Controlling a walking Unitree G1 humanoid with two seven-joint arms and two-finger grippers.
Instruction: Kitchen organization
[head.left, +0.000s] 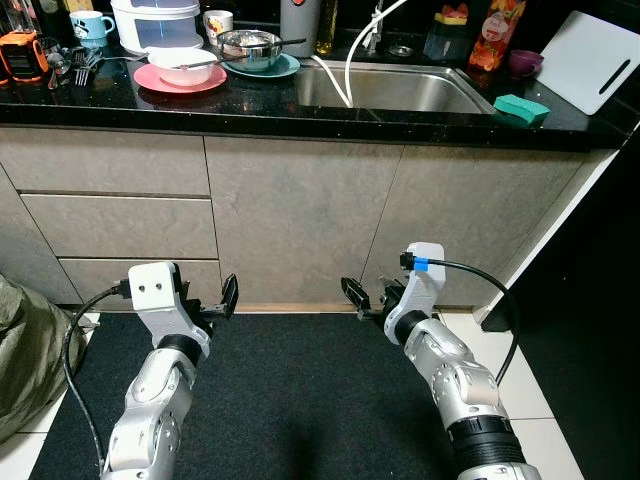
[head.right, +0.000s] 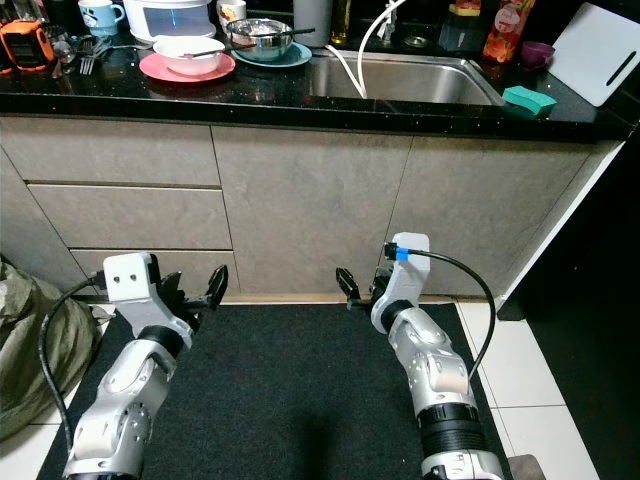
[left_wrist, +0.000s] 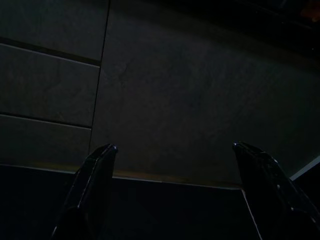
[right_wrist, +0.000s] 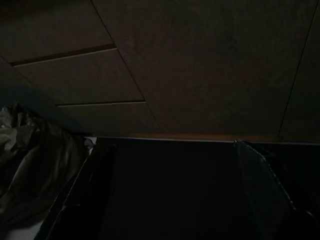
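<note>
A black counter (head.left: 250, 108) runs across the back. On it, a white bowl (head.left: 182, 66) with a utensil sits on a pink plate (head.left: 150, 80). Beside it, a steel bowl (head.left: 250, 47) rests on a teal plate (head.left: 285, 70). To the right lies the steel sink (head.left: 400, 90), then a green sponge (head.left: 521, 108). Both arms are held low in front of the cabinet doors. My left gripper (left_wrist: 172, 150) is open with nothing in it, and so is my right gripper (right_wrist: 170, 147). In the left eye view the left gripper (head.left: 222, 300) and right gripper (head.left: 360, 297) hover above a dark mat.
A white hose (head.left: 348, 70) hangs into the sink. A white cutting board (head.left: 597, 60), purple cup (head.left: 525, 63), bottles, blue mug (head.left: 92, 27), white cooker (head.left: 155, 22) and forks (head.left: 82, 68) line the counter. Drawers (head.left: 120, 225) are at the left, with a grey-green bag (head.left: 25, 350) on the floor.
</note>
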